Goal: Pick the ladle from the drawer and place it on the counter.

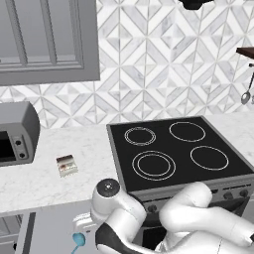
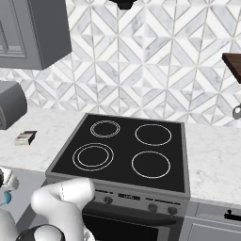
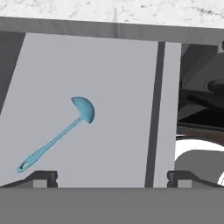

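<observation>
The pincer (image 3: 112, 178) hung spread wide above the open drawer (image 3: 113, 78), its two dark tips well apart and pinching nothing, probably so it could drop over a slim handle. Beyond it the ladle (image 3: 57, 135) lay flat on the drawer's grey floor, bowl toward the bench (image 3: 131, 11) and handle running back toward the hand, left of the midline between the tips. That offset suggested the hand needed to shift and turn before descending. From the left base view, the ladle's bowl showed beside the arm, below the marble bench edge.
</observation>
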